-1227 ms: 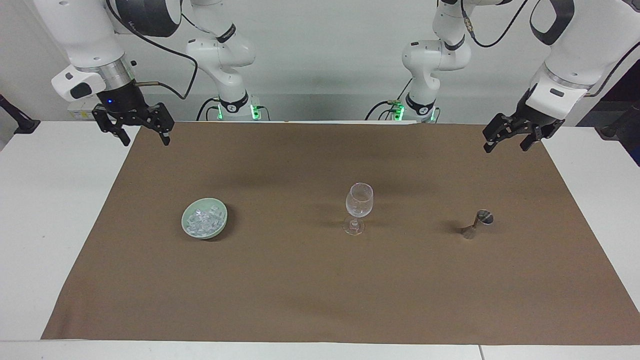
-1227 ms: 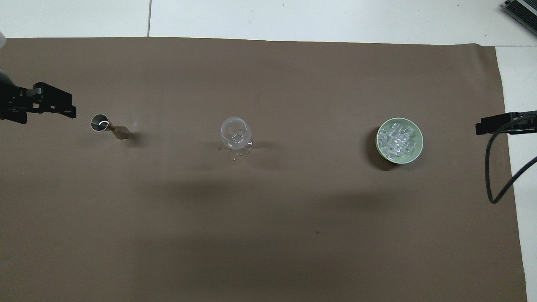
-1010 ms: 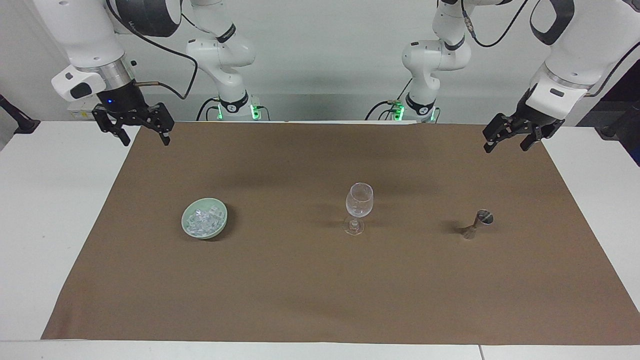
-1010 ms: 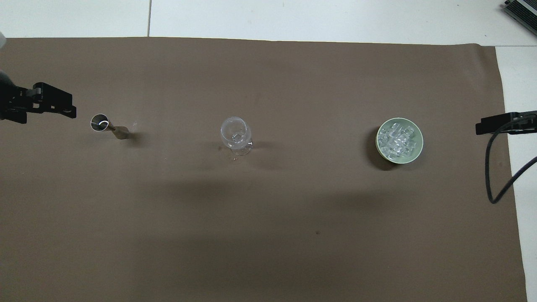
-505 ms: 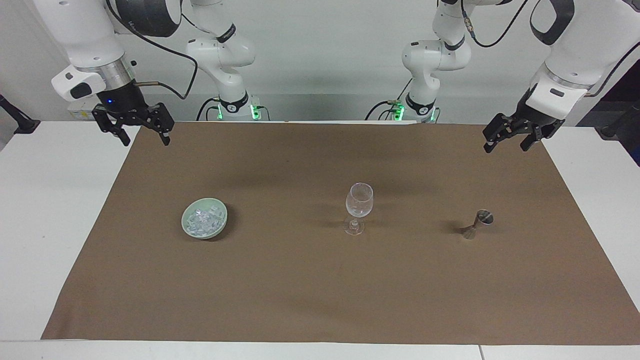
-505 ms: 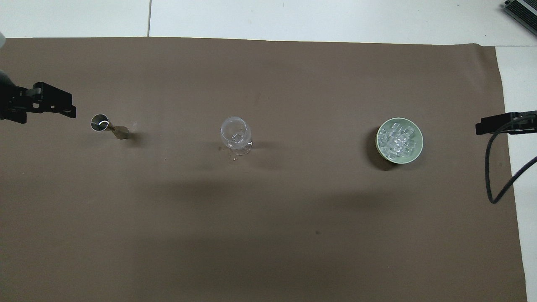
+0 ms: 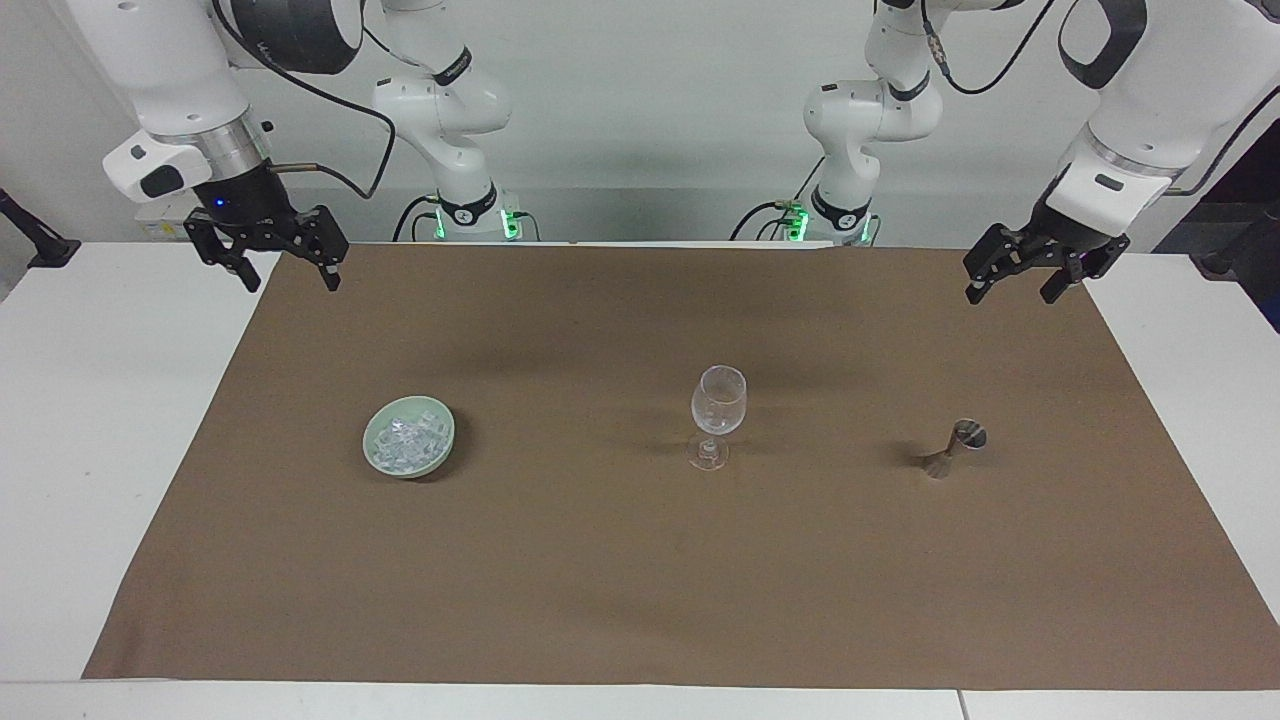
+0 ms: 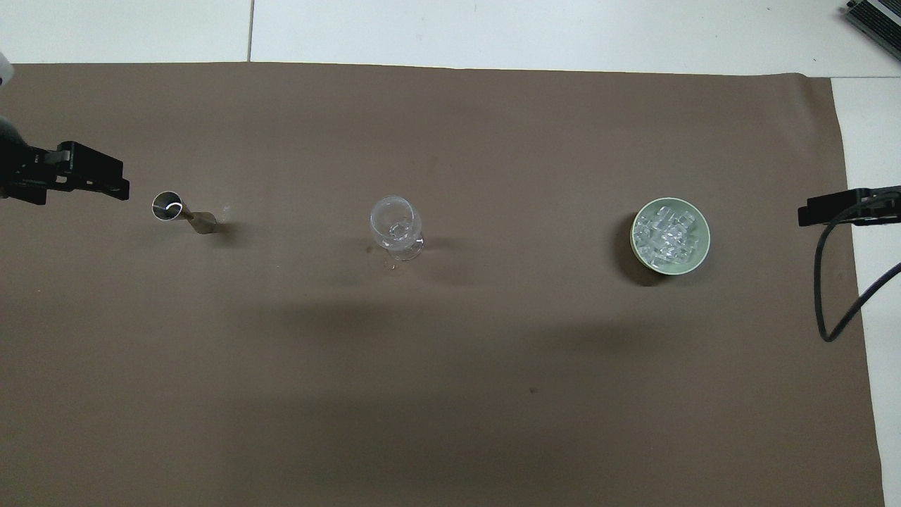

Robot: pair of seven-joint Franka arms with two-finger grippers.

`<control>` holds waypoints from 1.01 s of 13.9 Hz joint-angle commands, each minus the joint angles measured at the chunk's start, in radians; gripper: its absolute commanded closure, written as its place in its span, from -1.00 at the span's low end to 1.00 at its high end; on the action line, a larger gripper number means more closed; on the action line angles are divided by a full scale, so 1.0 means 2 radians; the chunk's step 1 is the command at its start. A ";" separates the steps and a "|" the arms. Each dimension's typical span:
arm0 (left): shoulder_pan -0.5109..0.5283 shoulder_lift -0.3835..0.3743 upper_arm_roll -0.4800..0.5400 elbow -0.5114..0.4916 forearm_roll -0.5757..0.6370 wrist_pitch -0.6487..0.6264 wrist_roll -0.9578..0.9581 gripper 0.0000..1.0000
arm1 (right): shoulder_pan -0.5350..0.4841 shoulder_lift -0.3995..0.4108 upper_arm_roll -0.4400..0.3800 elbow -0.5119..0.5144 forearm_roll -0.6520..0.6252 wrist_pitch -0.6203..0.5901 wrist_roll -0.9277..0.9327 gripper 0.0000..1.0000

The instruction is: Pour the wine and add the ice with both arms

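The small clear, whitish glassy cubes of ice (image 7: 407, 441) (image 8: 668, 233) lay heaped in a shallow pale green round bowl (image 7: 443, 443) (image 8: 703, 246), which sat on the brown cloth toward the right arm's end of the counter. Well apart from the bowl, about midway along the cloth, a clear stemmed wine glass (image 7: 718, 413) (image 8: 396, 227) stood upright. Its contents could not be made out. Well apart again, toward the left arm's end, stood a small metal hourglass-shaped jigger (image 7: 954, 448) (image 8: 180, 212), its open mouth showing as a bright ring from above. All three stood roughly in one row along the counter.

The right arm's black two-finger gripper (image 7: 284, 272) (image 8: 838, 207) hung in the air over the edge of the cloth at its own end, its jaws spread wide and holding nothing. The left arm's black two-finger gripper (image 7: 1010, 285) (image 8: 77, 182) hung over the cloth at the other end, also with jaws spread and empty.

The flat brown cloth (image 7: 640, 560) (image 8: 450, 366) covered most of the white counter (image 7: 90, 420) (image 8: 563, 32), leaving bare white strips at both ends and along the edge farthest from the robots. Soft shadows (cast by the arms) fell across the cloth. At the robots' side a plain pale wall (image 7: 650, 120) rose above the counter, and the two arm bases showed small green lights (image 7: 510, 222).
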 commanded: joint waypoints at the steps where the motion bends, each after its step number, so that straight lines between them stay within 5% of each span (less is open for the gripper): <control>1: 0.005 -0.003 -0.001 -0.004 -0.004 0.013 0.034 -1.00 | 0.000 -0.007 0.000 -0.005 0.004 0.002 0.009 -1.00; 7: 0.009 0.001 0.000 -0.009 -0.021 0.034 0.182 -1.00 | 0.000 -0.007 0.000 -0.005 0.004 0.002 0.009 -1.00; 14: 0.063 0.015 0.001 -0.045 -0.109 0.034 0.372 -1.00 | 0.000 -0.007 0.000 -0.005 0.004 0.002 0.009 -1.00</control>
